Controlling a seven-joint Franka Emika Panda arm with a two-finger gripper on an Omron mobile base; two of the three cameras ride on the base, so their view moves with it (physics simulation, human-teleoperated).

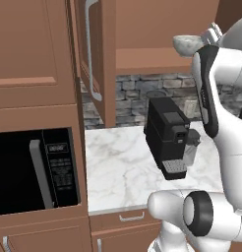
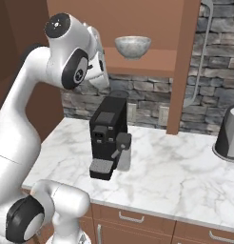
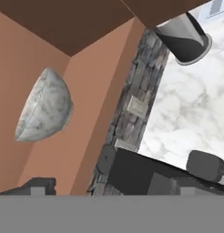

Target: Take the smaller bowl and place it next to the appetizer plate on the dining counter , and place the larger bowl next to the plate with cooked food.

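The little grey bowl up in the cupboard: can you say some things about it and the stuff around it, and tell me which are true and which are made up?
1. The smaller bowl sits on a shelf inside the open cupboard. True.
2. The hand is squeezing the bowl. False: the hand is open and apart from the bowl.
3. A black coffee machine stands on the marble worktop below the shelf. True.
4. The bowl lies upside down. False: it stands upright, open side up.
5. A microwave is built into the cabinets. True.
6. The bowl is full of red soup. False: no soup shows in it.
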